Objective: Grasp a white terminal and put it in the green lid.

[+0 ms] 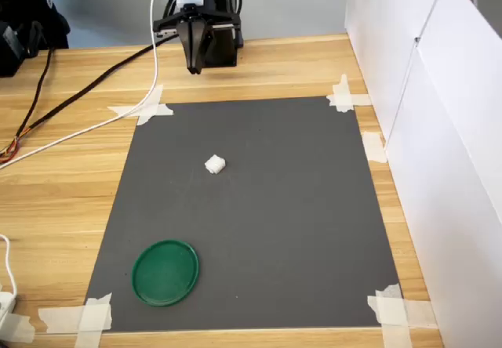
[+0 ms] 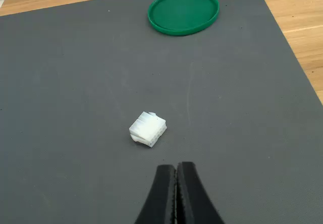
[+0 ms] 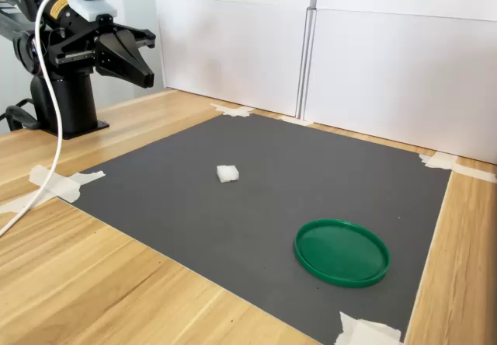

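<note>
On the grey mat, white terminal loose mid-sheet, well apart from green lid near a taped corner; gripper raised beyond the mat's edge, jaws pressed together, nothing held, presumably not yet reaching.

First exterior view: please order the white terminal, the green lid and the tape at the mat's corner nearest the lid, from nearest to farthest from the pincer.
Measured from the pincer, in the first exterior view:
1. White terminal, mid-mat, below the pincer in the picture.
2. Green lid, near the mat's lower left corner.
3. Corner tape, lower left, just beyond the lid.
</note>
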Tool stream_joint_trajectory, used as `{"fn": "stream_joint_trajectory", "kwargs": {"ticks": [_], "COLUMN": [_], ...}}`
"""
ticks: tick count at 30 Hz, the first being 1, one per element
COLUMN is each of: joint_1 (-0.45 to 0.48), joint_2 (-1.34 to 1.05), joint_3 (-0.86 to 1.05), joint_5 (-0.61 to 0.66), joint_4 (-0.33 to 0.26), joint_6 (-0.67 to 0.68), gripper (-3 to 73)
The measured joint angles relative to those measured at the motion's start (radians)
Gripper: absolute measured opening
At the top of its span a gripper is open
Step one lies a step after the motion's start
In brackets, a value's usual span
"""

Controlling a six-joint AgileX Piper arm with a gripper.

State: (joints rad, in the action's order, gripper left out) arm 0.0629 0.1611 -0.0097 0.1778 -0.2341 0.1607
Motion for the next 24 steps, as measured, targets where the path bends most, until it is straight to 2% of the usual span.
{"fn": "stream_joint_trajectory", "kwargs": {"ticks": [16, 21, 24], "joint_1": [0.0, 0.0, 0.0], "joint_2": [0.0, 0.018, 0.088], "joint_3": [-0.003, -0.07, -0.16], "joint_5": [0.009, 0.039, 0.106], "joint_4": [0.001, 0.002, 0.021], "joint_6": [0.005, 0.053, 0.092], "gripper": [-2.1, -2.1, -2.1]}}
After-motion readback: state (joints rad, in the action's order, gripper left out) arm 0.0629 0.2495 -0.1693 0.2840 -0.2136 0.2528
